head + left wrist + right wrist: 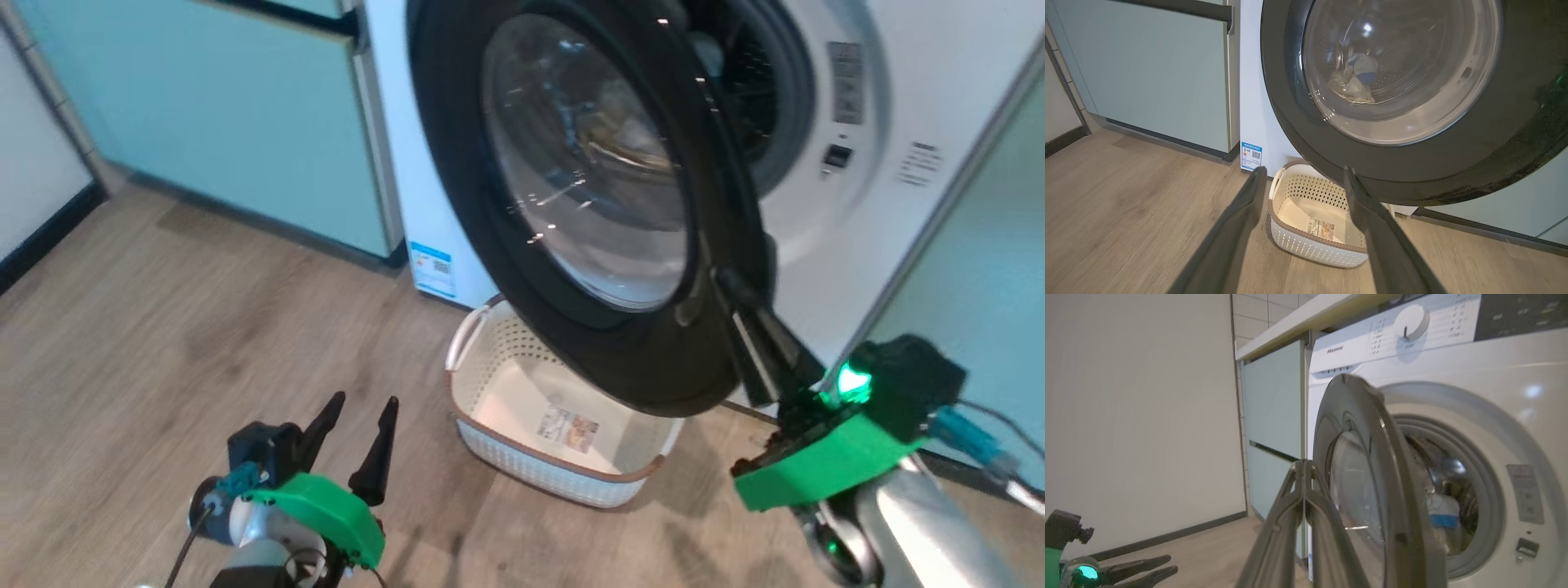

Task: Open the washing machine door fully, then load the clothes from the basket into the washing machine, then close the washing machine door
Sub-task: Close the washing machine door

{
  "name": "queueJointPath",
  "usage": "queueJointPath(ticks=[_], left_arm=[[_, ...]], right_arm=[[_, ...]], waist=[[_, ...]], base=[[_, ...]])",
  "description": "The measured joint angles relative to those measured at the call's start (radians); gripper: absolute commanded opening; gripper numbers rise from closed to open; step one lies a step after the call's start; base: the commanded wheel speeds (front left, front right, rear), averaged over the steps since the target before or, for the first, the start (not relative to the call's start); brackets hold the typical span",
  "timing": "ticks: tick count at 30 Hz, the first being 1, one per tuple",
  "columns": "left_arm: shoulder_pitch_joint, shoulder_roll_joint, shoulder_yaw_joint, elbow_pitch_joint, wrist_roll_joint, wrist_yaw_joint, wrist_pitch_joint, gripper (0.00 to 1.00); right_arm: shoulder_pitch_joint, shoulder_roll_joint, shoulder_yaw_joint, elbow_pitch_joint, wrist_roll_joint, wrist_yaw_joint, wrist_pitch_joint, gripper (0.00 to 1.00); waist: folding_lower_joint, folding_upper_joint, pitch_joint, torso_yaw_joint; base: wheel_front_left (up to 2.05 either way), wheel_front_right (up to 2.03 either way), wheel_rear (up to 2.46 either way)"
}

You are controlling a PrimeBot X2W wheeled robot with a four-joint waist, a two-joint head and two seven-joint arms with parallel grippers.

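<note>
washing machine door (588,204) stands part-way open, hinged on its left, free edge swung out toward the robot. clothes (1357,79) lie in the drum (1453,469), seen through the glass. basket (531,472) sits on the floor (163,343) in front of the washing machine (898,122), bare down to its base label. My read: opening and loading are done, only the close is left.

right fingers (735,298) are pressed together with nothing between them, laid at the door's lower free edge on its outer side. Looks like contact, can't confirm. left fingers (380,449) are spread wide and empty, low over the floor, left of the basket and apart from it.

Clearances: in the head view the door's lower rim overhangs the basket's far side. It seems to pass above the brown rim, but the gap isn't readable. Swing path back to the opening looks free; nothing visible draped over the grey ring (1492,506). The pale-green cabinet (229,122) flanks the hinge side and is no issue for closing. There is open floor to the left. Likely risk: closed fingers sliding off the glossy rim mid-push.
</note>
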Motion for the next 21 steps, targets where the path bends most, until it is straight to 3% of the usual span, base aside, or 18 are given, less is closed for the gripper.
queueJointPath(ticks=[11,21], left_arm=[[-0.043,-0.023,-0.042,-0.004,0.0,0.0,0.0,1.0],[-0.058,-0.036,-0.043,-0.026,0.014,0.0,0.0,1.0]], right_arm=[[0.007,0.04,0.027,0.249,-0.019,0.0,0.0,0.0],[0.005,0.055,-0.053,0.401,-0.023,0.0,0.0,0.0]], waist=[[0.0,0.0,0.022,0.116],[0.0001,0.0,0.056,0.134]], base=[[0.0,0.0,0.0],[0.0,0.0,0.0]])
